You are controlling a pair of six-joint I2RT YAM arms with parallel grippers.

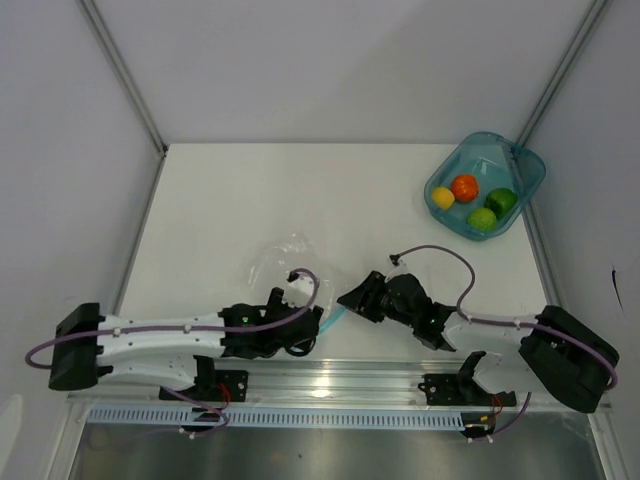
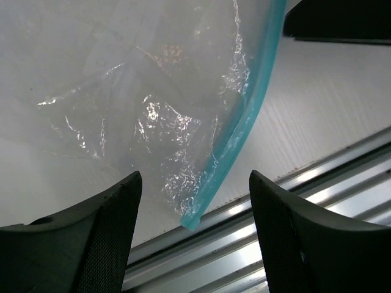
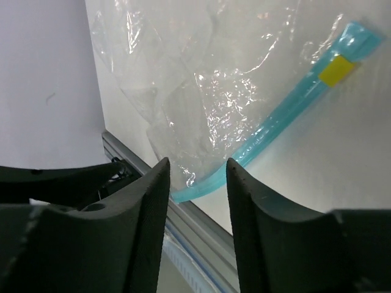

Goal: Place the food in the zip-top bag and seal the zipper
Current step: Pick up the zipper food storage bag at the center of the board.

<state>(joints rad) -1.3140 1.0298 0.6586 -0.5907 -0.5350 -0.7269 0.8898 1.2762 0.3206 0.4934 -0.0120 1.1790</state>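
The clear zip-top bag (image 1: 283, 262) lies flat near the table's front edge, its teal zipper (image 1: 335, 320) towards the right arm. My left gripper (image 1: 308, 335) is open, and in the left wrist view (image 2: 194, 178) the bag (image 2: 153, 104) and the zipper's end (image 2: 201, 207) lie between its fingers. My right gripper (image 1: 347, 298) is open; in the right wrist view (image 3: 197, 163) it hovers over the zipper's near end (image 3: 201, 186). The yellow (image 1: 442, 197), orange-red (image 1: 464, 187), dark green (image 1: 501, 200) and light green (image 1: 483, 218) food sits in a bowl.
The translucent teal bowl (image 1: 515, 160) stands at the back right corner. A yellow tab (image 3: 338, 68) marks the zipper's far end. An aluminium rail (image 1: 330, 375) runs along the table's front edge, just below both grippers. White walls enclose the table.
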